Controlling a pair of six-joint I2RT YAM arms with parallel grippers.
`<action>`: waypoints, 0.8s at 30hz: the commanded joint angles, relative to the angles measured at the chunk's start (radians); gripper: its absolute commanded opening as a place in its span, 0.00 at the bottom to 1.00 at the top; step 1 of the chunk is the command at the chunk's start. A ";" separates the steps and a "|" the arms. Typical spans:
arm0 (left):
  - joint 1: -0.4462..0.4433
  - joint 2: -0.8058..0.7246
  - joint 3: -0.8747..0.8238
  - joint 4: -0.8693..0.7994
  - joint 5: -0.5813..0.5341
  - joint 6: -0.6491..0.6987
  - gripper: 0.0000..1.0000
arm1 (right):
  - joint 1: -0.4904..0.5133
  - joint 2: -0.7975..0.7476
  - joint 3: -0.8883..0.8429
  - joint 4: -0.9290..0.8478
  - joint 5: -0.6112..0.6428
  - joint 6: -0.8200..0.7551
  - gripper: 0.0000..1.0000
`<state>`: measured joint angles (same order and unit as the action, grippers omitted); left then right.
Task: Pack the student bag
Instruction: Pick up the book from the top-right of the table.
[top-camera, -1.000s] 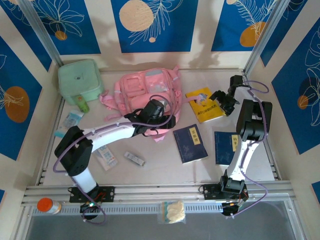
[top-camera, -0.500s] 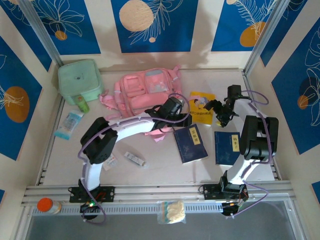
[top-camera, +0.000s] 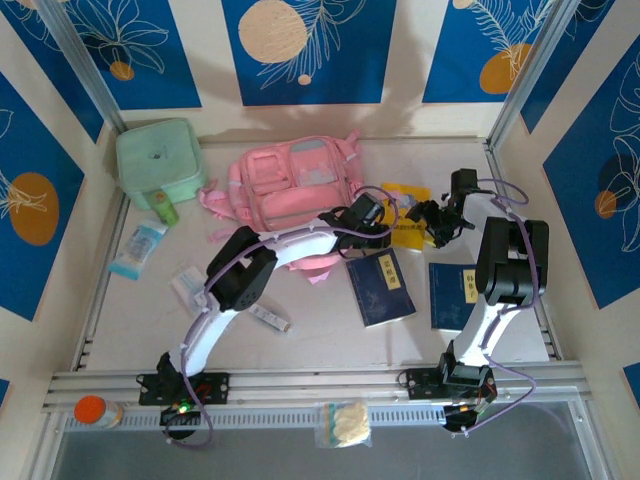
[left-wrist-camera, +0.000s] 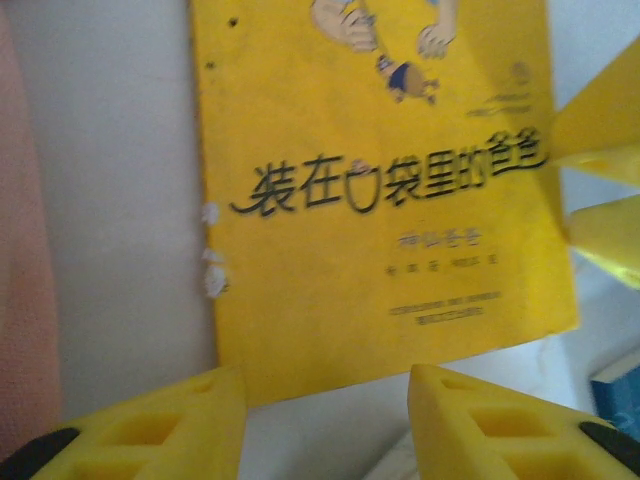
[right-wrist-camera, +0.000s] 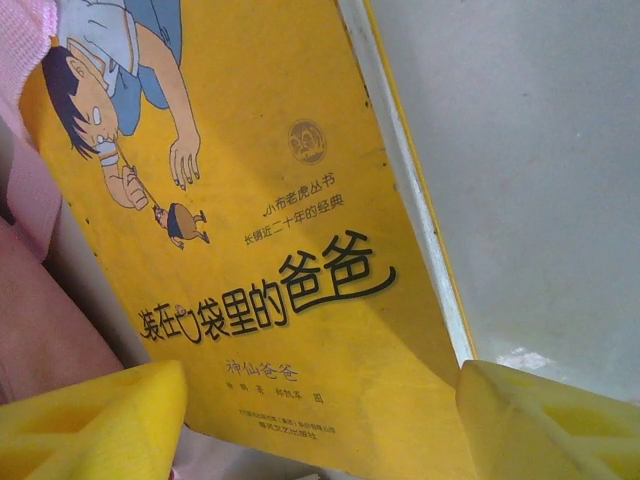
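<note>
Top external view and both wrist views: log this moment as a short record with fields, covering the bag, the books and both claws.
backpack: pink, lying at the back of the table
yellow book: flat on the table, right of the backpack, between the two claws
left claw: open, fingers at one edge of the yellow book
right claw: open, fingers spread across the yellow book
blue books: two, flat, nearer the arm bases
green case: back left corner

- We see a paper cover on the yellow book (left-wrist-camera: 380, 200), faintly glossy and chipped white along its spine edge.
- We take the student bag (top-camera: 290, 185) for matt pink woven cloth.
- The left claw (left-wrist-camera: 325, 415) has fingers (left-wrist-camera: 480, 420) of matt yellow plastic.
- The bench (right-wrist-camera: 540, 150) looks pale, smooth and slightly shiny.
</note>
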<state>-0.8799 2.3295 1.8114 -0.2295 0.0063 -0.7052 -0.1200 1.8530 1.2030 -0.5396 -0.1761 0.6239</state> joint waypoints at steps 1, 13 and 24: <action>0.020 0.052 0.079 -0.052 -0.011 0.013 0.37 | 0.009 0.041 0.034 -0.028 0.004 -0.023 0.73; 0.036 0.110 0.109 -0.127 -0.062 0.031 0.26 | 0.035 0.091 0.082 -0.099 0.126 -0.036 0.81; 0.036 0.141 0.111 -0.145 -0.059 0.020 0.23 | 0.090 0.084 0.097 -0.083 0.083 -0.098 0.83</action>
<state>-0.8585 2.4062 1.9152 -0.2840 -0.0196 -0.6903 -0.0525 1.9343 1.2995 -0.6205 -0.0292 0.5571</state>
